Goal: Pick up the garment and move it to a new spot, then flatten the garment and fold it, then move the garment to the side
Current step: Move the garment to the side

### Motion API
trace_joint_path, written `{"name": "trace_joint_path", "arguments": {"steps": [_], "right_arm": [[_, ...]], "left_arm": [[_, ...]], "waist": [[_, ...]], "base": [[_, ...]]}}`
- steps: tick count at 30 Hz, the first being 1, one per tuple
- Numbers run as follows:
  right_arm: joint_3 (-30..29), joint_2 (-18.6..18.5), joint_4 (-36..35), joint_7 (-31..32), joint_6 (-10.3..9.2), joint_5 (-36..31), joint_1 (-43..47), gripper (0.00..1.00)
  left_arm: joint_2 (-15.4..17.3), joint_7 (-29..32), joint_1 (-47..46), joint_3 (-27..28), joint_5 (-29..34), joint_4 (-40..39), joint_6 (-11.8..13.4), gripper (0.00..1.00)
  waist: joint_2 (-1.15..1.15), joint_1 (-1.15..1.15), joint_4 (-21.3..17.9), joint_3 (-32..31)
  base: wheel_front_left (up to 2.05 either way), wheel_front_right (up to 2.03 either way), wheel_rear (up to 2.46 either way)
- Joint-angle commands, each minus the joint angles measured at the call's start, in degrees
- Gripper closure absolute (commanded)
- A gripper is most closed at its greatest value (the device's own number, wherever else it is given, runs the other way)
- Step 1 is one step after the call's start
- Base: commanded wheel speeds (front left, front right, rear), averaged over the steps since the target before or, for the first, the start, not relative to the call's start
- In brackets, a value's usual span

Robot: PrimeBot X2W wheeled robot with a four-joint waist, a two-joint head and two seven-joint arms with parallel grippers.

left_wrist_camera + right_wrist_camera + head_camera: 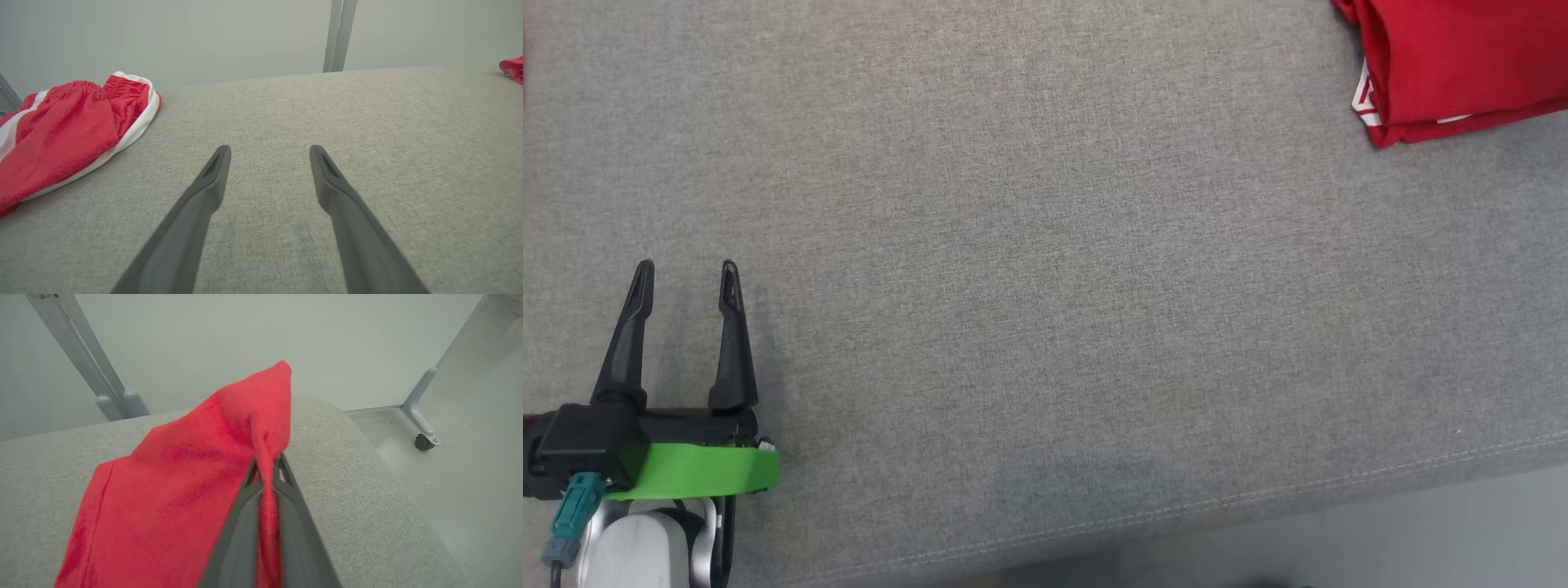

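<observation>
The garment [1462, 65] is red and lies folded at the far right corner of the grey fabric surface [1045, 245], partly cut off by the head view's edge. My right gripper [267, 461] is shut on a fold of the garment [184, 490], lifting a corner of the cloth near the surface's rounded end. At the near left my left gripper [686, 278] hovers open over bare fabric, with nothing between its fingers. In the left wrist view the left gripper [269, 153] points across the surface, and a bit of the garment [512, 67] shows at the far right.
A second piece of clothing, red with white trim [61, 134], lies bunched at the left of the left wrist view. The surface's front seam [1258, 498] runs along the near edge. Beyond the right end are pale floor [470, 477] and a grey wheeled frame leg [425, 416].
</observation>
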Motion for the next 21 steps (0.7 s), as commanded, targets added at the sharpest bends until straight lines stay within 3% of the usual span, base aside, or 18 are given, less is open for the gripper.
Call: {"name": "trace_joint_path", "arguments": {"steps": [1,20,21], "right_arm": [[0.26,-0.49,0.81,-0.42,-0.02,-0.57,-0.83,1.00],[3.71,-2.31,8.63,-4.40,-0.02,-5.29,-8.25,1.00],[3.79,-2.36,8.99,-4.65,-0.02,-5.37,-8.54,0.84]], "left_arm": [[0.46,0.03,-0.98,0.14,0.52,-0.31,-0.12,0.00],[0.96,0.03,-0.91,0.52,0.22,-1.84,-0.18,0.00],[0.92,0.03,-0.93,0.52,0.27,-1.87,-0.19,0.00]], "waist": [[0.00,-0.01,-0.57,1.03],[0.00,-0.01,1.29,3.47],[0.00,-0.01,1.36,3.56]], "base": [[0.00,0.00,0.00],[0.00,0.00,0.00],[0.00,0.00,0.00]]}}
